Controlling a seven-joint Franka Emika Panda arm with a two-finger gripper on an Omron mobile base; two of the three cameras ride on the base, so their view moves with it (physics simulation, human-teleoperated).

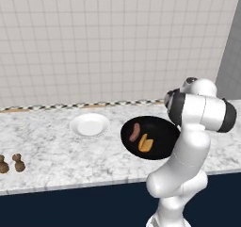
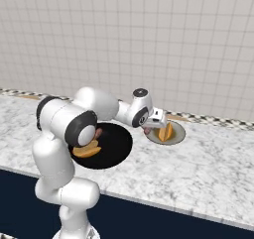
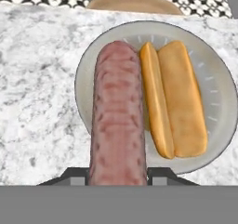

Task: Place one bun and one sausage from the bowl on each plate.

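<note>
Above grey marble counter, jaws grip sausage.

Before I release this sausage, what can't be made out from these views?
- Hand view: end effector fingertips hidden behind the sausage; whether it touches the tan plate is unclear.
- Left base view: the arm covers that plate and the black bowl's right edge.
- Right base view: the arm hides part of the bowl.

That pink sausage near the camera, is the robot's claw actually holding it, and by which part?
Yes. The gripper grips the sausage by its near end, a finger on each side, above the tan-grey plate with the bun.
</note>
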